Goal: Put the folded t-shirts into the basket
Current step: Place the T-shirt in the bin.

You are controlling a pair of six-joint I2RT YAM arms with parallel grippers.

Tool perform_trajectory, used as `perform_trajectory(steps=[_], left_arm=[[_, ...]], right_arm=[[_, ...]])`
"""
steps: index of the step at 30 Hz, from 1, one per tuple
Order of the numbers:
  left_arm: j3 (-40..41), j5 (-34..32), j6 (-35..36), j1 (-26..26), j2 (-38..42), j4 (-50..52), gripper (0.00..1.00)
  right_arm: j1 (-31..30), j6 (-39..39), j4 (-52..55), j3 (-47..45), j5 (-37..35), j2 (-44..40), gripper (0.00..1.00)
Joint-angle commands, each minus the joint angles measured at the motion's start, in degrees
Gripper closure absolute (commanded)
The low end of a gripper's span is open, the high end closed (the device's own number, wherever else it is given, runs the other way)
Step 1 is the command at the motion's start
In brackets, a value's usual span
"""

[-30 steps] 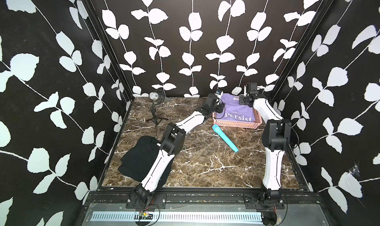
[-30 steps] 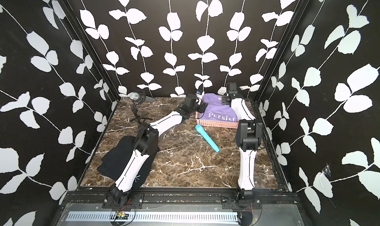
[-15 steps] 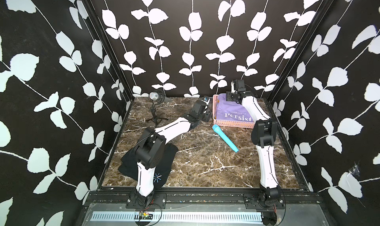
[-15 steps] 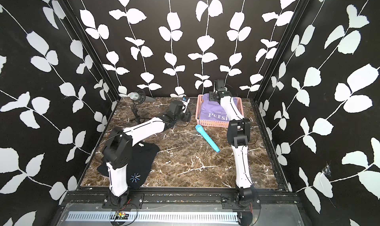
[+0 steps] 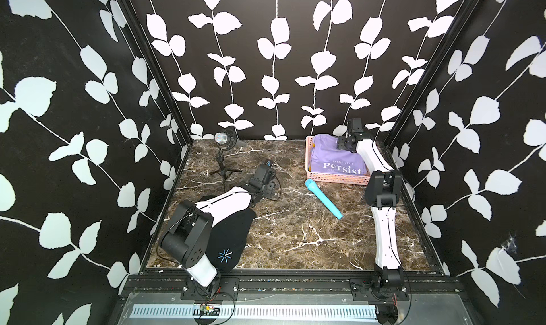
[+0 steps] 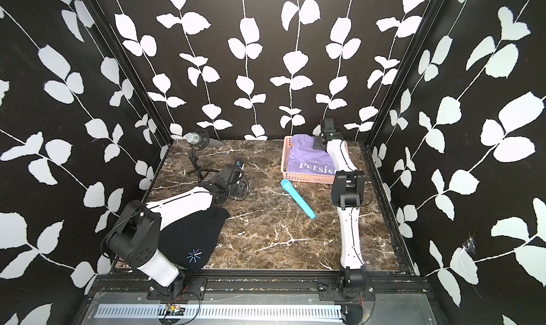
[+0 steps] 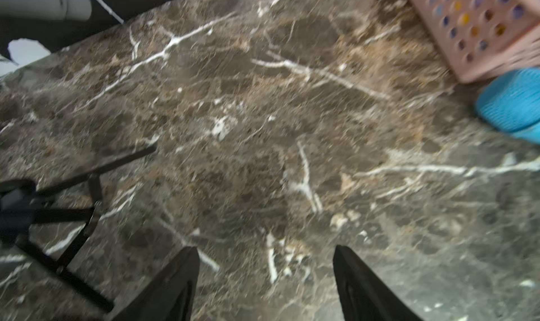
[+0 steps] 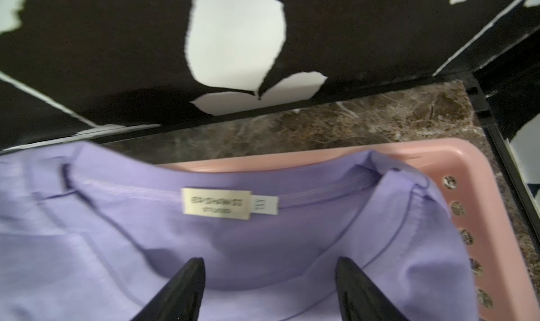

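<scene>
The lilac "Persist" t-shirt [image 5: 336, 161] [image 6: 310, 161] lies folded in the pink basket [image 5: 336, 179] [image 6: 307, 178] at the back right. My right gripper [image 5: 342, 143] [image 8: 270, 259] hangs open just above its collar and label [image 8: 216, 207], holding nothing. Yellow and blue show through the basket's wall holes [image 7: 482, 21]. The black t-shirt [image 5: 230, 237] [image 6: 192, 234] with a blue starburst lies at the front left, partly under my left arm. My left gripper [image 5: 270, 187] [image 7: 266, 248] is open and empty over bare marble, left of the basket.
A turquoise microphone [image 5: 323, 199] [image 7: 511, 100] lies on the table in front of the basket. A small silver-headed microphone on a tripod [image 5: 224, 140] stands at the back left, its legs [image 7: 58, 211] close to my left gripper. Patterned walls enclose three sides.
Both grippers have opened wider. My left arm has drawn back from the basket toward the front left. My right gripper is still at the shirt's collar end.
</scene>
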State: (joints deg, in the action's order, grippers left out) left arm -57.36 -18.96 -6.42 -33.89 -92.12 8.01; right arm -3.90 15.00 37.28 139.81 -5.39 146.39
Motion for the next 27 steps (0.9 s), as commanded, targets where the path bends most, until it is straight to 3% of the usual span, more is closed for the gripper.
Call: perform_trajectory(steps=[1,13,22,27], left_arm=[[2.0,-2.5,-1.8,1.4,3.6,4.4,0.24],[11.1,-2.0,-9.2,5.2,10.2,11.1,0.23],[17.3,-0.2,-18.1,5.2,17.0,14.4,0.23],[21.8,5.1,-23.6,5.2,19.6,12.7,0.21]], right_arm=[[-0.7,-0.5,5.0,3.8,1.3,4.6,0.27],[0.2,-2.3,10.8,5.6,5.3,2.9,0.27],[-0.4,-2.0,2.4,-8.7,9.0,-12.2,0.25],[-2.7,-3.2,-0.4,-16.0,8.1,-18.9,0.21]])
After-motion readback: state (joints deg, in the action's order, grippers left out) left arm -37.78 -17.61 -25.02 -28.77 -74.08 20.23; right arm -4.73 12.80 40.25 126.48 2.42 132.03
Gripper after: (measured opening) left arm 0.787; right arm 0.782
